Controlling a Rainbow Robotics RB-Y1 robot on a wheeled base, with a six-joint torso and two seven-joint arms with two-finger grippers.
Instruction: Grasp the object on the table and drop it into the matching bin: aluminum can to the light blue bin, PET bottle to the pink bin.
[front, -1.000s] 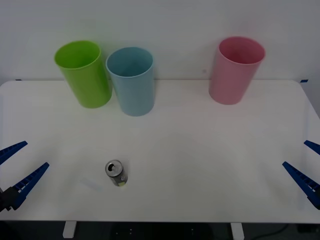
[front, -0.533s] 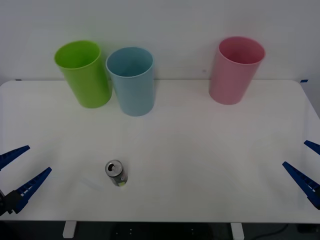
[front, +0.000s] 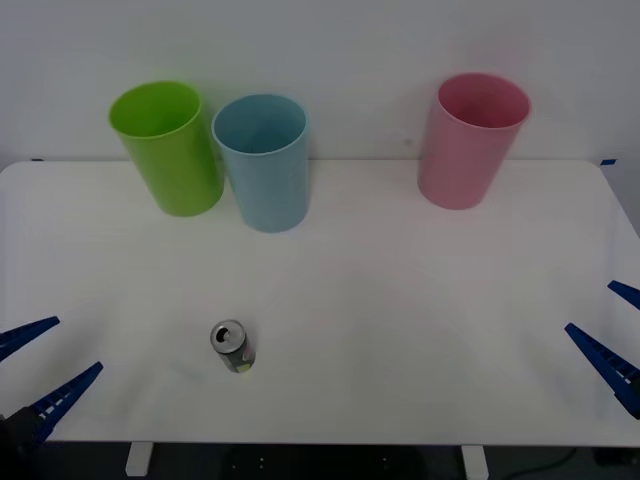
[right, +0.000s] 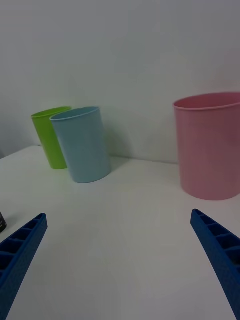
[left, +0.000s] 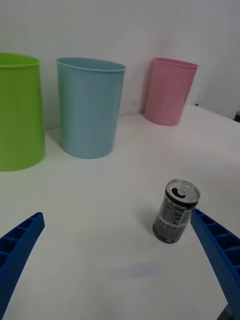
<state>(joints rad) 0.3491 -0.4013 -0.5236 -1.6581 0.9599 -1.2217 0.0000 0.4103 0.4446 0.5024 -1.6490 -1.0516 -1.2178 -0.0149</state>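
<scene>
The can (front: 232, 346) stands upright on the table (front: 400, 300), toward its near left part, well short of the bins. Its yellow-green marks are too small to read. The left gripper (front: 32, 372) hangs at the table's near left edge, jaws spread, holding nothing, its body cut off by the frame. The right gripper (front: 610, 335) sits at the near right edge, jaws also spread, partly cut off. The blue bin (front: 263, 162) stands just beside the green bin (front: 168, 147); the pink bin (front: 470, 139) stands well apart at the far right.

An aluminum can (front: 232, 346) is seen upright on the white counter (front: 400, 300), between the spread left claw (front: 38, 366) and right claw (front: 618, 335).
</scene>
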